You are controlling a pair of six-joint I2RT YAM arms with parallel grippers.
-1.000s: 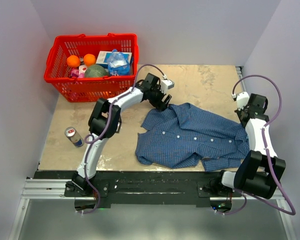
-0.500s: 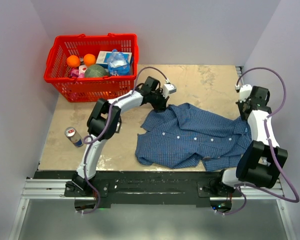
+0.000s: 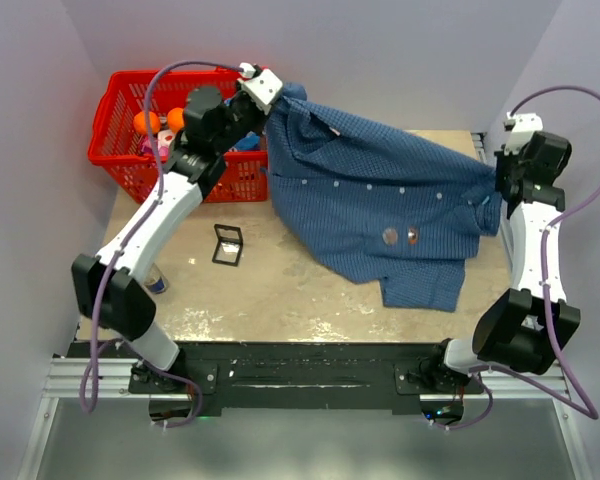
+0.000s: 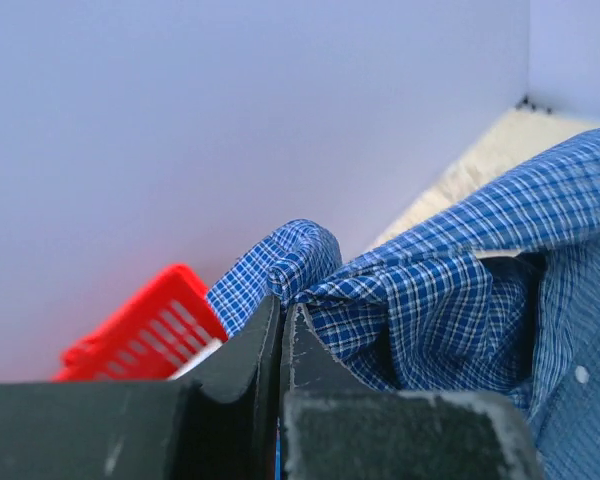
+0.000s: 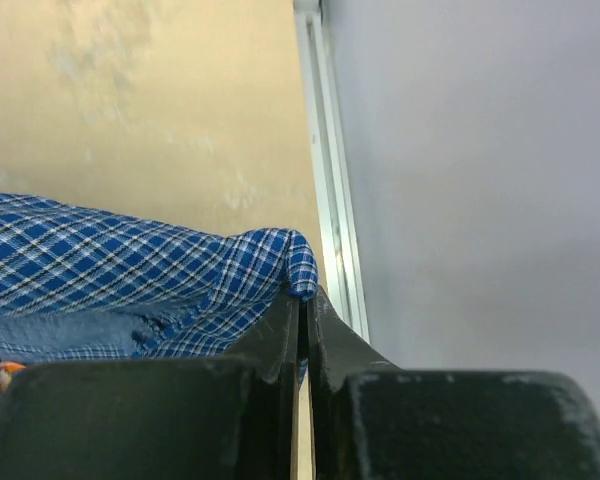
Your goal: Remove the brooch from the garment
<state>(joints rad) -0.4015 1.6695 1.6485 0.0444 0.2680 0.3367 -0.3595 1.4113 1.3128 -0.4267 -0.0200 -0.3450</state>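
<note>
Two pinches hold the garment: left gripper and right gripper, both clamped on cloth. I want it taut, brooch facing up.

Reddish brooch on outstretched blue garment

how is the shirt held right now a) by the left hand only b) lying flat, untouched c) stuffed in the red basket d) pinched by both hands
d: the left hand and right hand each clamp a fold of the shirt, spread between them.
</note>
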